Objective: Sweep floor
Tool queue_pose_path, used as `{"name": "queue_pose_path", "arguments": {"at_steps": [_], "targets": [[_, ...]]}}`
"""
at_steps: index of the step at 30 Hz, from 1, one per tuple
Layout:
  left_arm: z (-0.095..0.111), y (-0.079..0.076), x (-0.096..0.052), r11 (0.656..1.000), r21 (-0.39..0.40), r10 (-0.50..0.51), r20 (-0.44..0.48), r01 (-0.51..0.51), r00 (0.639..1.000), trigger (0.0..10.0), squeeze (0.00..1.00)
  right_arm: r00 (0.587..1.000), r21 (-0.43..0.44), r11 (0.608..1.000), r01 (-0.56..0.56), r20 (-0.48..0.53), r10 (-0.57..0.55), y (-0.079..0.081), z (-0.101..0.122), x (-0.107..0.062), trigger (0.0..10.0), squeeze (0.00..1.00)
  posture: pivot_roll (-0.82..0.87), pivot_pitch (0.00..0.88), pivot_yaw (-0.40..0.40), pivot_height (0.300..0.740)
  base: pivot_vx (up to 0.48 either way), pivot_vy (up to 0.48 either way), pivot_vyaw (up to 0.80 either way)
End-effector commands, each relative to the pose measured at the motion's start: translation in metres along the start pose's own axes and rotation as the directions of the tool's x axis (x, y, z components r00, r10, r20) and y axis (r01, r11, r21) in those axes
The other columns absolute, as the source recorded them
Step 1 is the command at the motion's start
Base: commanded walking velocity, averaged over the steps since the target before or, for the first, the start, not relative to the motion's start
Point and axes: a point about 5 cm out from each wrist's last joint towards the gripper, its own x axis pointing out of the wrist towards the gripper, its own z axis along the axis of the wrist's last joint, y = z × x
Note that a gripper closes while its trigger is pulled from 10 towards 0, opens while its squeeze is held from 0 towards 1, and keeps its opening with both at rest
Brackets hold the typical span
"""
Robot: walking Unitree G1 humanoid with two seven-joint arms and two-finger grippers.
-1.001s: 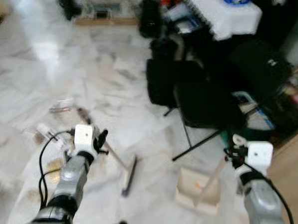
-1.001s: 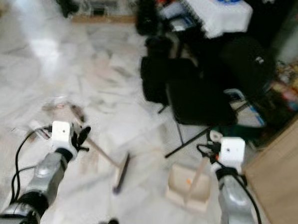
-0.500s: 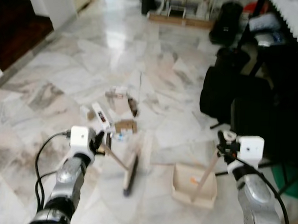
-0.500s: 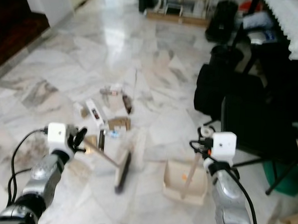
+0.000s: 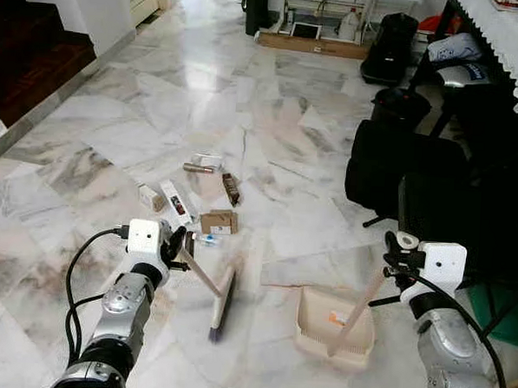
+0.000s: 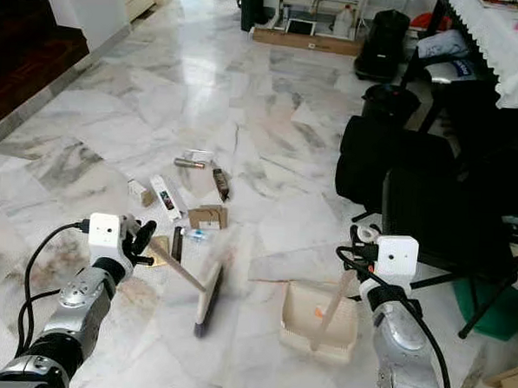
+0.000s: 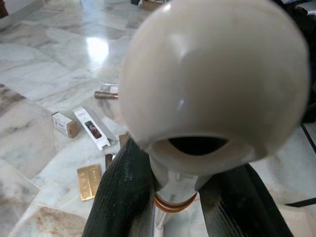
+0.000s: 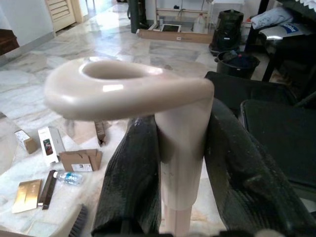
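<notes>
With my left gripper (image 5: 175,246) clamped on the broom (image 5: 222,300) handle and my right gripper (image 5: 392,266) clamped on the dustpan (image 5: 335,324) handle, I judge sweeping barely begun: the litter (image 5: 216,221) lies unswept just beyond the broom head.

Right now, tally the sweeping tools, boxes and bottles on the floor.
brush: 1
dustpan: 1
boxes: 3
bottle: 1
Total: 6
</notes>
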Motion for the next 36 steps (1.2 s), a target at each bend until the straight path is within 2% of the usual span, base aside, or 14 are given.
{"name": "queue_pose_path", "arguments": {"at_steps": [1, 20, 29, 36], "targets": [[0.008, 0.002, 0.003, 1.0, 0.008, 0.001, 0.031, -0.001, 1.0, 10.0, 0.0, 0.999, -0.008, 1.0, 0.007, 0.039, -0.007, -0.002, 0.008, 0.001, 10.0, 0.0, 0.03, 0.106, 0.01, 0.74, 0.0, 0.0, 0.0], [0.008, 0.003, 0.003, 1.0, -0.01, 0.005, 0.033, -0.005, 0.999, 10.0, 0.0, 0.995, -0.006, 0.995, 0.098, 0.016, -0.098, -0.015, 0.006, 0.001, 10.0, 0.0, 0.03, 0.114, 0.009, 0.74, 0.0, 0.0, 0.0], [0.008, 0.002, 0.003, 1.0, -0.02, 0.005, 0.035, -0.004, 0.999, 10.0, 0.0, 0.99, 0.02, 0.99, 0.139, 0.004, -0.14, -0.021, 0.005, 0.0, 10.0, 0.0, 0.03, 0.115, 0.009, 0.74, 0.0, 0.0, 0.0], [0.008, 0.003, 0.003, 1.0, -0.022, 0.004, 0.038, -0.003, 0.999, 10.0, 0.0, 0.989, 0.015, 0.989, 0.147, -0.012, -0.147, -0.022, 0.002, 0.001, 10.0, 0.0, 0.03, 0.108, 0.01, 0.74, 0.0, 0.0, -0.42]]}}
